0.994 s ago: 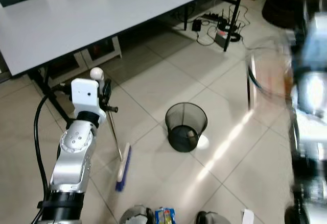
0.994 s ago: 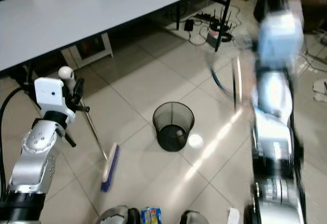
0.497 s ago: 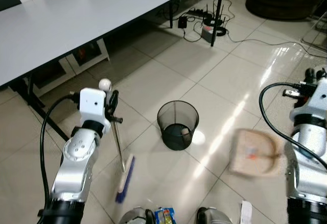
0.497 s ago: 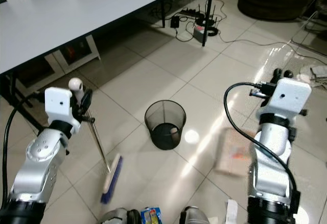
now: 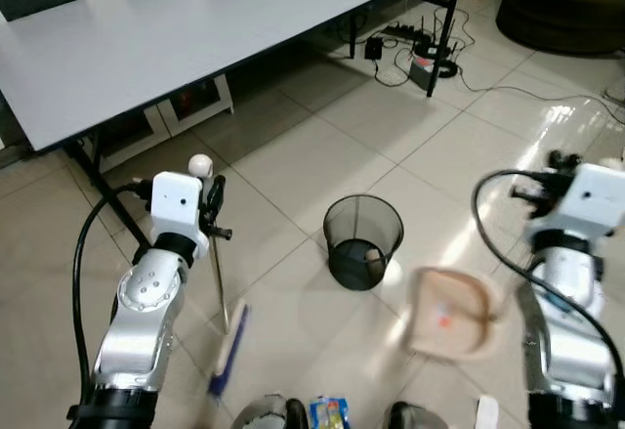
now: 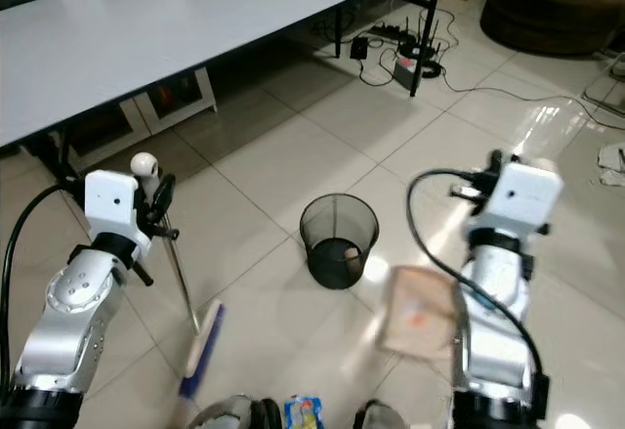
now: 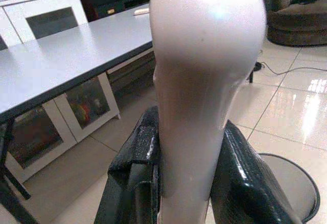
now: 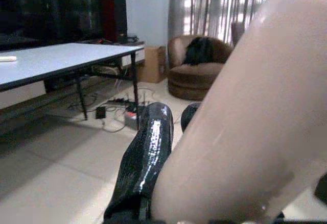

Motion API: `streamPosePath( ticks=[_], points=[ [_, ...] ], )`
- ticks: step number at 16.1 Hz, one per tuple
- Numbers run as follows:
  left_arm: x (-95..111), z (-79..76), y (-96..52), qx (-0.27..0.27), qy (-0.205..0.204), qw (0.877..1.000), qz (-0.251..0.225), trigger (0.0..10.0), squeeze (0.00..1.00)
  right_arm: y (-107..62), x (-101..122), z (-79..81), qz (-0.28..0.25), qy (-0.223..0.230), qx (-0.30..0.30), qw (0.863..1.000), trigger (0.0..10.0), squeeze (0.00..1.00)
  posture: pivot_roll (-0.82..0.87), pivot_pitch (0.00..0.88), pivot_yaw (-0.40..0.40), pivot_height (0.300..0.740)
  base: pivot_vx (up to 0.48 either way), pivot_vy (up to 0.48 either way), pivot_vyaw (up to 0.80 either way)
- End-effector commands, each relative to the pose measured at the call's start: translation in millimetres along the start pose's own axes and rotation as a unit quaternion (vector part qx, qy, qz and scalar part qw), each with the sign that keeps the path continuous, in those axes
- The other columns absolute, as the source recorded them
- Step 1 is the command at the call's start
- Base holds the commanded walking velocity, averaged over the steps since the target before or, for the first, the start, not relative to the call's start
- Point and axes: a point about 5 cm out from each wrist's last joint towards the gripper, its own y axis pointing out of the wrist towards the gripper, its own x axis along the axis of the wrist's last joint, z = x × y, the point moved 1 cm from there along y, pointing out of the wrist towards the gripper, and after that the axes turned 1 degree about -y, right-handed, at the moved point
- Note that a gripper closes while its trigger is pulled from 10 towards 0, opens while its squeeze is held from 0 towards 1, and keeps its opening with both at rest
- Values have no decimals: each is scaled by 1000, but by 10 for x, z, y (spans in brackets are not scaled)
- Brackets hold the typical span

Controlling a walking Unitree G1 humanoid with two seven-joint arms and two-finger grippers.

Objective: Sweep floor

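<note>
We count one black wire-mesh bin (image 5: 362,241); our left gripper (image 7: 184,183) clenches one white-handled broom (image 5: 222,297), our right gripper (image 8: 168,183) one beige dustpan (image 5: 447,312).

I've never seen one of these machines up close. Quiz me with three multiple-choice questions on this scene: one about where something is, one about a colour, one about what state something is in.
1. Where is the bin?
A. On the table
B. On the floor between the two arms
C. Under the table

2. What colour are the broom bristles?
A. Blue
B. Red
C. Green

3. What is the left end effector doing?
A. Hanging open
B. Shut on the bin rim
C. Shut on the broom handle

Answers:
1 B, the bin stands on the tiles with an arm on either side.
2 A, a blue strip runs along the brush head.
3 C, the left wrist view shows both black fingers pressed against the pale handle.
</note>
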Motion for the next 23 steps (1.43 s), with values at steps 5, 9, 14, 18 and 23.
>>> streamPosePath(
  ticks=[5,9,14,18,23],
  points=[
    [82,-23,18,-7,10,1000,-16,10000,0,-26,46,-93,-3,3,-18,1000,10000,0,9,117,94,740,0,349,-763],
    [96,-21,40,-7,9,1000,-18,10000,0,-35,42,-98,4,6,-21,1000,10000,0,8,116,96,740,0,349,-800],
    [104,-28,51,-9,9,1000,-20,10000,0,-34,38,-98,7,7,-24,1000,10000,0,8,113,97,740,0,349,-800],
    [112,-27,62,-10,9,1000,-21,10000,0,-33,23,-86,12,9,-23,1000,10000,0,12,112,99,740,0,347,-725],
    [150,-41,58,-17,9,999,-33,10000,0,-44,-8,-43,21,5,-15,1000,10000,0,15,114,103,740,0,259,-88]
  ],
)
